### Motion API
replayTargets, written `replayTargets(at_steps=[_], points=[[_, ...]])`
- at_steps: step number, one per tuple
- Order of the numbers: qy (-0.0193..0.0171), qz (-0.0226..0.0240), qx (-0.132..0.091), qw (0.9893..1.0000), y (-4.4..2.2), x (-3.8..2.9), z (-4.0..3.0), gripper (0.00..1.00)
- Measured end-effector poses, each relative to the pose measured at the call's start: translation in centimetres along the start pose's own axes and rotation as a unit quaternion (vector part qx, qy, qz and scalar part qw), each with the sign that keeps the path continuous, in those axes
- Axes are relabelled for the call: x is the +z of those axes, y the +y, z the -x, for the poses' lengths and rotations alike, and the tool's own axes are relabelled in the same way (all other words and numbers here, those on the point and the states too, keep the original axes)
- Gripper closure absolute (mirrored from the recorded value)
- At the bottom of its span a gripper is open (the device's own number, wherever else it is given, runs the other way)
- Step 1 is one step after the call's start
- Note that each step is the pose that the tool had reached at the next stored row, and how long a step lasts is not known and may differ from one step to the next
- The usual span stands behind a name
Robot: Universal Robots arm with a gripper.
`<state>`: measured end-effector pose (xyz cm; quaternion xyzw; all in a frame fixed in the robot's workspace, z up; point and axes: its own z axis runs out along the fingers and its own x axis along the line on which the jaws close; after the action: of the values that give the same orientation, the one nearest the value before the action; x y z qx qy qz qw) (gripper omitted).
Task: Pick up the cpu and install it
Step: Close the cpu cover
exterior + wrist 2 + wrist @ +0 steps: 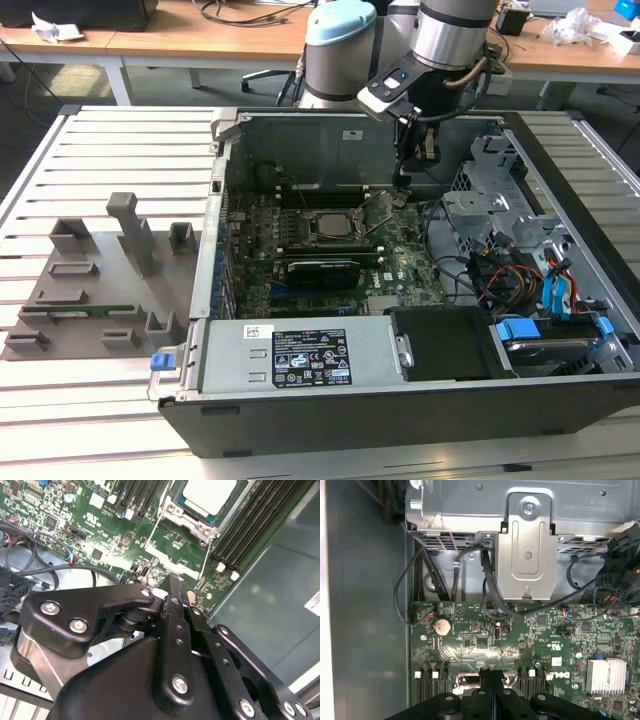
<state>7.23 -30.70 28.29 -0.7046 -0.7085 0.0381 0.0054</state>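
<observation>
One arm [455, 35] reaches down into the case [400, 410], gripper [405, 188] pinched together, empty, above the board [400, 262] near the cpu [330, 226] seated in its socket [169, 509]. A white label [308, 358] tops the supply [378, 345].

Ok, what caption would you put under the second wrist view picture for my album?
Shut pincer hanging over the green motherboard, the cpu sitting in its socket beyond.

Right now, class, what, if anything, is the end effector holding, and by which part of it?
Nothing. The end effector is shut and empty above the board, while the chip lies apart from it in the socket.
</observation>
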Motion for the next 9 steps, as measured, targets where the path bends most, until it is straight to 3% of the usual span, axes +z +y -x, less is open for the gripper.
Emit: replayTargets(at_steps=[5, 7, 8, 9], points=[[-0.0008, -0.0006, -0.003, 1.0, 1.24, 1.82, -0.15, 0.89], [-0.001, -0.0006, -0.005, 1.0, 1.28, 2.42, -0.17, 0.89], [-0.0011, -0.0004, -0.007, 1.0, 0.88, 3.69, -0.24, 0.89], [-0.0011, -0.0004, -0.007, 1.0, 0.61, 3.73, -0.24, 0.89]])
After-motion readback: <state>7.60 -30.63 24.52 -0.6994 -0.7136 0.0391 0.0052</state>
